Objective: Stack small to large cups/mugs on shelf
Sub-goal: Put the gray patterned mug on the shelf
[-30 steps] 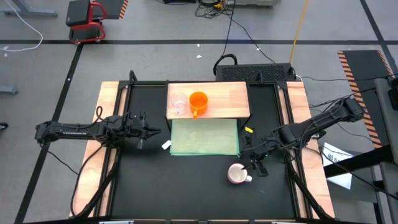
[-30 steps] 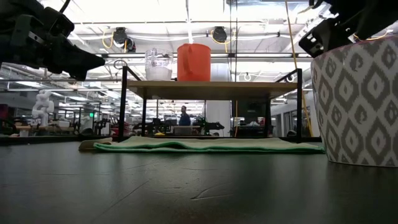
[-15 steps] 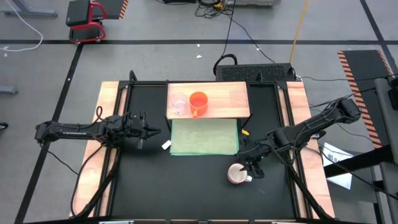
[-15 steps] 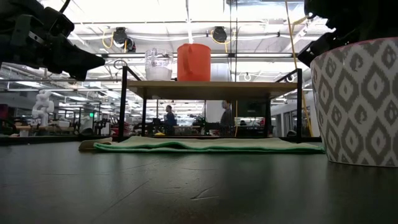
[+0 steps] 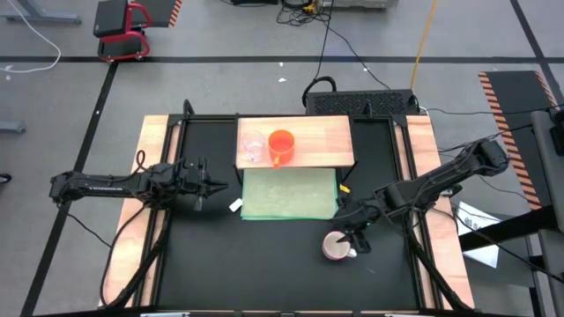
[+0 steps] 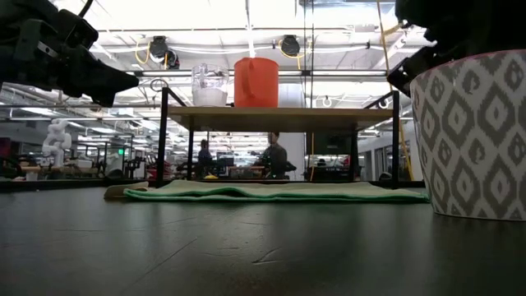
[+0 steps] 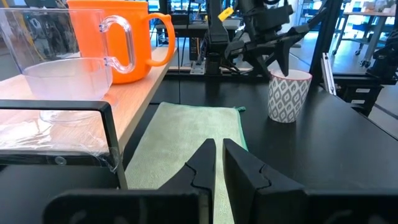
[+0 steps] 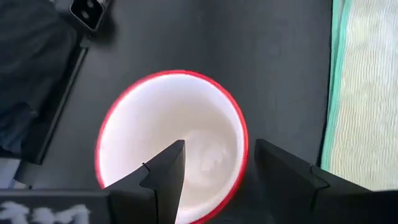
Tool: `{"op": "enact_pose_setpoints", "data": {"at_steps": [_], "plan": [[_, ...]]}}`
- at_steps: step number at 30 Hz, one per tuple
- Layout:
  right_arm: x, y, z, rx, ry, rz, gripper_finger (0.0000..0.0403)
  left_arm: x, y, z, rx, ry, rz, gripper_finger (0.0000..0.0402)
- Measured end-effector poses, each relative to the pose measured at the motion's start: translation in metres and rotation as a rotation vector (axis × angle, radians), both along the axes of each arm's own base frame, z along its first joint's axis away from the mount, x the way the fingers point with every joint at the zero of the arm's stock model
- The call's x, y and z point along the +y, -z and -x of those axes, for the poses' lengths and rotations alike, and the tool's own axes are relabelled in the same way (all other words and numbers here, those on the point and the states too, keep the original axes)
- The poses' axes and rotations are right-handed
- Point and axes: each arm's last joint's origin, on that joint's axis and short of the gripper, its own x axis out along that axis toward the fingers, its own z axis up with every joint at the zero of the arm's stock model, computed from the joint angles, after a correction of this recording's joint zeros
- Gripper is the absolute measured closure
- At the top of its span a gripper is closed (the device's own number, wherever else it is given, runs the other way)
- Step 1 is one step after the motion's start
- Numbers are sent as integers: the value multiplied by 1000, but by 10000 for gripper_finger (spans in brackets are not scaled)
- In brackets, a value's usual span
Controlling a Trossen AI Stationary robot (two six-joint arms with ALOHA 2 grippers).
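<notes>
Your right gripper (image 8: 214,165) is set to pick the white mug (image 5: 335,246) — the last one off the shelf (image 5: 322,141).

Its fingers stand apart, one inside the rim and one outside, not yet clamped; next you need to lower, pinch the wall, then lift. The mug sits on the black table (image 5: 264,264), just past the green mat (image 5: 291,195). Clear cup (image 5: 253,146) and orange mug (image 5: 281,143) already stand on the shelf. The right arm reaches low across the table, angled down over the mug — the left gripper (image 7: 216,163) waits beside the mat, fingers nearly together.
</notes>
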Motion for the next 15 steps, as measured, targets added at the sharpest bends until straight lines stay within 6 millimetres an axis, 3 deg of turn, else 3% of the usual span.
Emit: {"op": "enact_pose_setpoints", "data": {"at_steps": [9, 15], "plan": [[-4, 8, -4, 35, 14, 21, 228, -1, 0, 0, -5, 25, 2, 369], [-6, 8, -5, 25, 11, 27, 300, -1, 0, 0, -4, 27, 2, 369]]}}
